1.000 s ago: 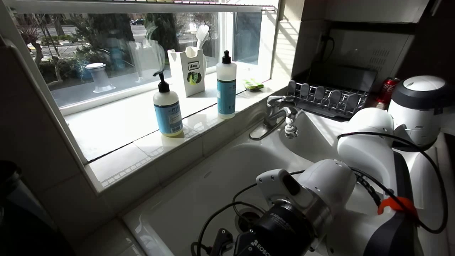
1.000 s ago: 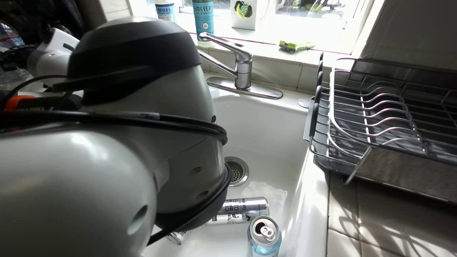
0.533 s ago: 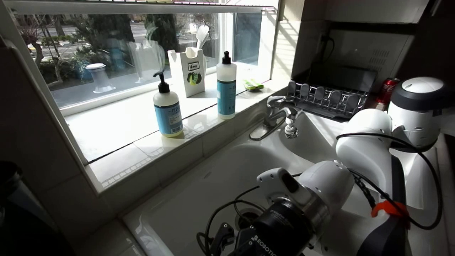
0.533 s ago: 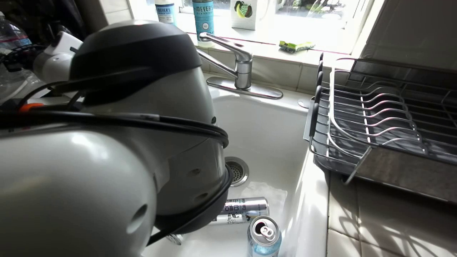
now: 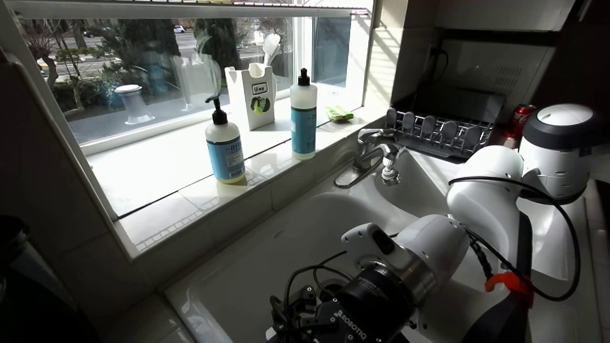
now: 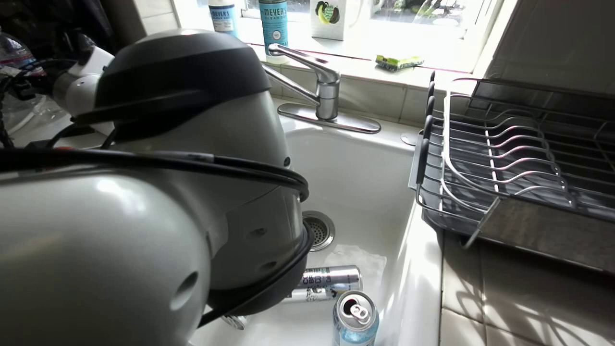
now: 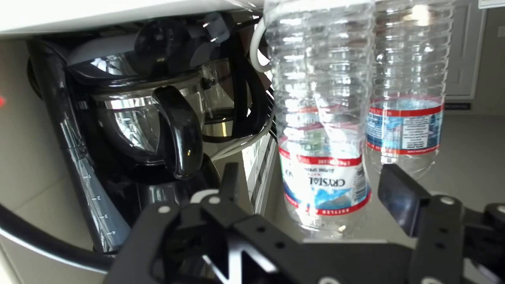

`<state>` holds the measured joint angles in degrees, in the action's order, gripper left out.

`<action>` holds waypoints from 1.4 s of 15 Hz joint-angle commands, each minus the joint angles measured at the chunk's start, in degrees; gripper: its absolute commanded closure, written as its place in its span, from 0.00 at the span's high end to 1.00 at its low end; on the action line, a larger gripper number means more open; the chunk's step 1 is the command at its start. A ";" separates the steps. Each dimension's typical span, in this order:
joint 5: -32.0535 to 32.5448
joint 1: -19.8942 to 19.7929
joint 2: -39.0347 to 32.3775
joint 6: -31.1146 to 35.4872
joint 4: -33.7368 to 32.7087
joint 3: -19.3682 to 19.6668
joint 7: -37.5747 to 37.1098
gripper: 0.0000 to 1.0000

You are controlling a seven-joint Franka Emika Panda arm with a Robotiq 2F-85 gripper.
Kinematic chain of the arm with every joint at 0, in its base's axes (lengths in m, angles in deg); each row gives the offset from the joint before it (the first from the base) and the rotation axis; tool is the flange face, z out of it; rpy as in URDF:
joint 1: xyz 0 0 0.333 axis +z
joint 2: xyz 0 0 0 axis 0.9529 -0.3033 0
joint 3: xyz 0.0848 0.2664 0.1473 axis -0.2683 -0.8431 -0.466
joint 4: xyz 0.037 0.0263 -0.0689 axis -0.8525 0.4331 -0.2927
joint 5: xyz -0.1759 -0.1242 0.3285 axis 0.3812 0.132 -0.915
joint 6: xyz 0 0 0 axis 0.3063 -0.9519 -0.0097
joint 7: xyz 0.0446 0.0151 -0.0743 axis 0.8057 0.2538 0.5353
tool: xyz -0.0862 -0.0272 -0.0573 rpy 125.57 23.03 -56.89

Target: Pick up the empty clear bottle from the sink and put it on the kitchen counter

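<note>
The wrist picture stands upside down. There the empty clear bottle (image 7: 325, 179), ribbed with a red, white and blue label, lies between my gripper's (image 7: 311, 181) spread fingers. A gap shows on both sides of it, and the upper edge of the view cuts off its base. The pale kitchen counter (image 7: 98, 17) runs along that edge. In an exterior view the gripper hangs low at the bottom edge above the white sink (image 5: 267, 267), its fingertips partly out of frame. At the far left of an exterior view a labelled clear bottle (image 6: 19, 53) shows; which bottle cannot be told.
Close beside stands a second similar bottle (image 7: 406, 126). A black coffee maker (image 7: 169, 130) with a glass pot and a white cord is near the right finger. The sink holds cans (image 6: 355, 312); the tap (image 6: 328, 96) and dish rack (image 6: 504, 158) border it. Soap bottles (image 5: 303, 124) line the ledge.
The arm has shifted slightly, leftward in an exterior view. The gripper's finger linkage has swung outward and more of it shows. Cans and soap bottles have not moved.
</note>
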<state>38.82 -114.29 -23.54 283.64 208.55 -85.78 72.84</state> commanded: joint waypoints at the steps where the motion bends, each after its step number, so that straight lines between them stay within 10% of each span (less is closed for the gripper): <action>1: 2.98 -1.17 0.51 -0.02 -0.89 0.41 -3.15 1.00; 21: -20.82 -5.62 38.10 8.81 13.10 0.29 -6.61 1.00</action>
<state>22.10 -120.95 4.45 289.35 218.60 -85.92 69.49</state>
